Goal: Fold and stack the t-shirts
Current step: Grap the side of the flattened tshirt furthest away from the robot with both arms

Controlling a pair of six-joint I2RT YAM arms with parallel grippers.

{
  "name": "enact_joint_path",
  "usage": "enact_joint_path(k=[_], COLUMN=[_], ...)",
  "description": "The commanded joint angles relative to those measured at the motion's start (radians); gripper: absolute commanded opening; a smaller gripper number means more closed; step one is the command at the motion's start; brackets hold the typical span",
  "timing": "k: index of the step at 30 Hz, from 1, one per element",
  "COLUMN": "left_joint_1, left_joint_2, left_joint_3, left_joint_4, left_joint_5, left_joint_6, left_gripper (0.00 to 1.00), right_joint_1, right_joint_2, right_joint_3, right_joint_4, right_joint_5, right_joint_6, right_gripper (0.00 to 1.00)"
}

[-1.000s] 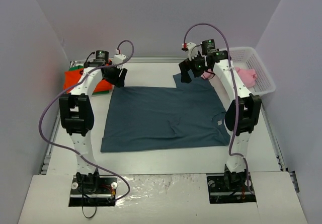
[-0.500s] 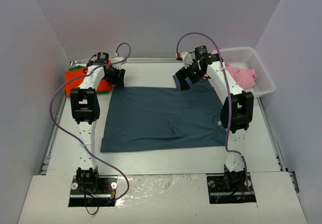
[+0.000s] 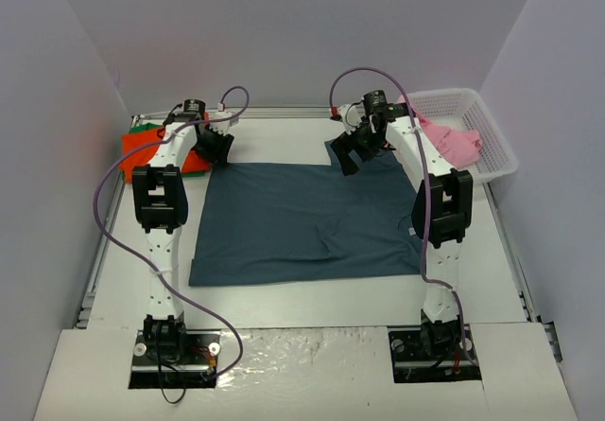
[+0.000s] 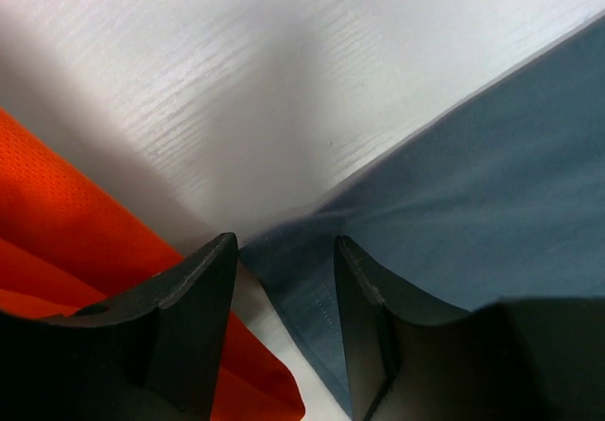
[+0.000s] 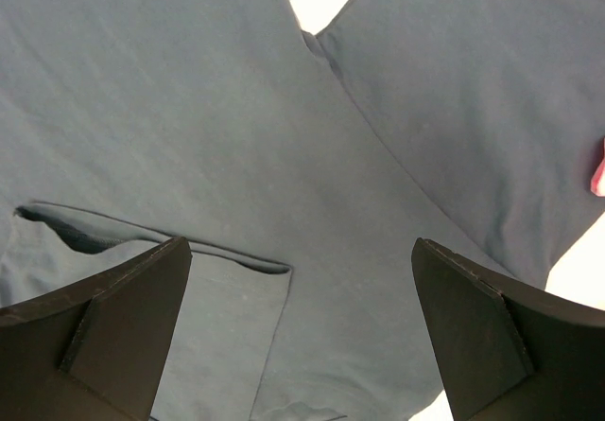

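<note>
Blue shirt [image 3: 302, 218] lies spread flat on the middle of the worktop [image 3: 284, 298]; the orange shirt [image 4: 66, 232] sits at the far left on a green one [image 3: 142, 129], and the pink shirt [image 3: 454, 140] is in the basket [image 3: 493, 156] at far right. The left end effector [image 4: 284, 248] is low at the blue shirt's far-left corner, fingers narrowly apart with the corner tip between them – not clamped. The right end effector [image 5: 302, 251] hangs over the far-right part of the cloth, near where sleeve meets body, fingers wide apart and holding nothing. Probable faults: the orange shirt lies just beside the left fingers, so a closure there may catch it with the blue corner; so little cloth sits between these fingers that the corner may slip out on lifting. On the right, a grip taken at the sleeve rather than the edge may bunch the cloth – the fold would then come out skewed.
</note>
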Motion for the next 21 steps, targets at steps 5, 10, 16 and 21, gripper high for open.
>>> enact_joint_path(k=[5, 10, 16, 21], left_joint_1=[0.004, 0.002, -0.004, -0.007], left_joint_2=[-0.021, 0.002, -0.015, -0.026], left_joint_3=[0.033, 0.056, 0.015, 0.004], left_joint_4=[-0.085, -0.12, -0.106, -0.111], left_joint_5=[-0.049, -0.014, 0.009, -0.008], left_joint_6=[0.087, 0.089, 0.092, 0.091], left_gripper=[0.4, 0.2, 0.02, 0.03], right_joint_1=[0.015, 0.018, 0.018, 0.017], right_joint_2=[0.012, 0.021, 0.032, 0.045], right_joint_3=[0.033, 0.039, 0.048, 0.086], right_joint_4=[-0.046, -0.049, -0.05, -0.046], right_joint_5=[0.056, 0.081, 0.102, 0.148], right_joint_6=[-0.023, -0.023, -0.024, -0.015], right_gripper=[1.0, 1.0, 1.0, 1.0])
